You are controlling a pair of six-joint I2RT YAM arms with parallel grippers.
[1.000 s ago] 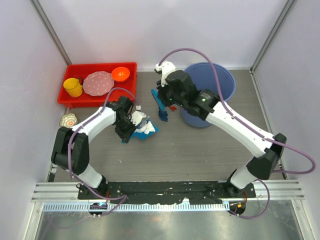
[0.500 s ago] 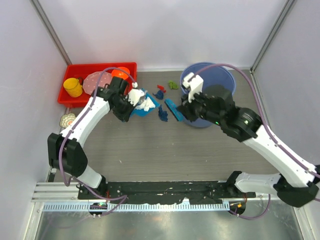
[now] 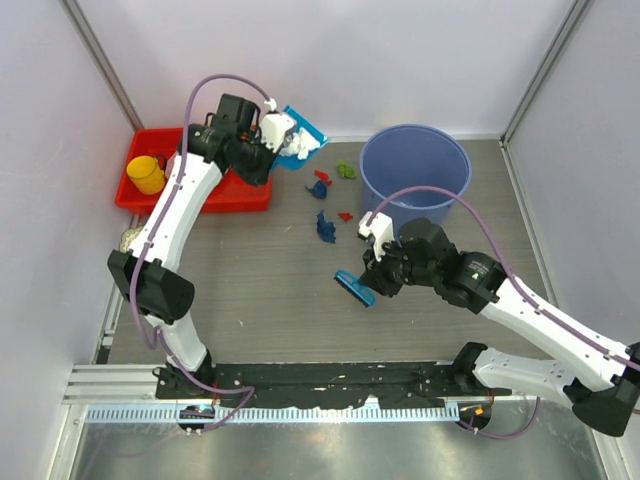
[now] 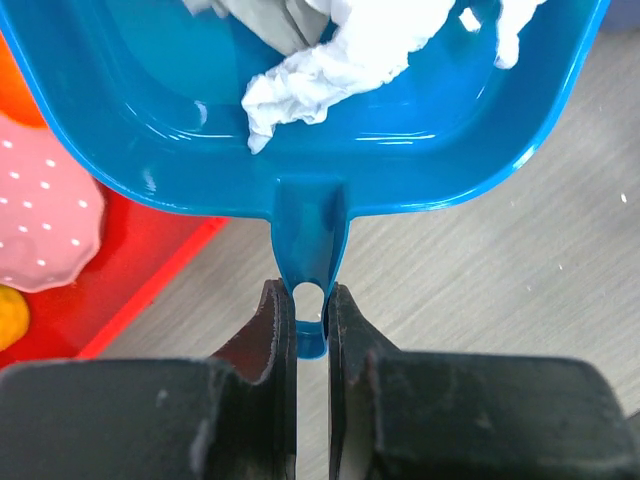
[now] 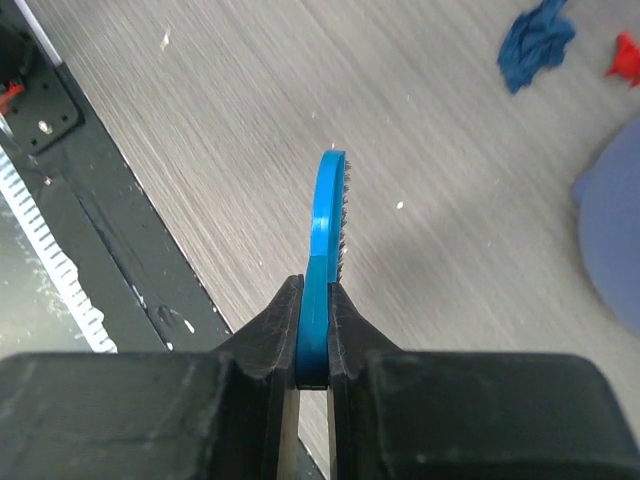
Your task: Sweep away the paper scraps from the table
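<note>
a: claws?
b: dustpan [image 4: 150, 120] clenched by left gripper [image 4: 311, 300], brush [image 5: 326, 200] by right gripper [image 5: 316, 300].
a: risk?
b: paper scraps [image 3: 325, 228] seen on table [image 3: 270, 300] by bucket [image 3: 364, 170]; raised dustpan's white load could be spilled if tilted.

Left arm [image 3: 186, 200] raised, right arm [image 3: 535, 308] raised, both jaws tight.

Your counter [image 3: 280, 310] is a dark wood-grain surface, enclosed on three sides by plain pale panels [image 3: 400, 60]. At the rear corners, note the left post [image 3: 100, 65] and the right post [image 3: 545, 65], both metal. An aluminium rail [image 3: 110, 383] spans the near edge, and a brushed metal sheet [image 3: 330, 450] lies beyond it toward you. Lighting is even and diffuse.
</note>
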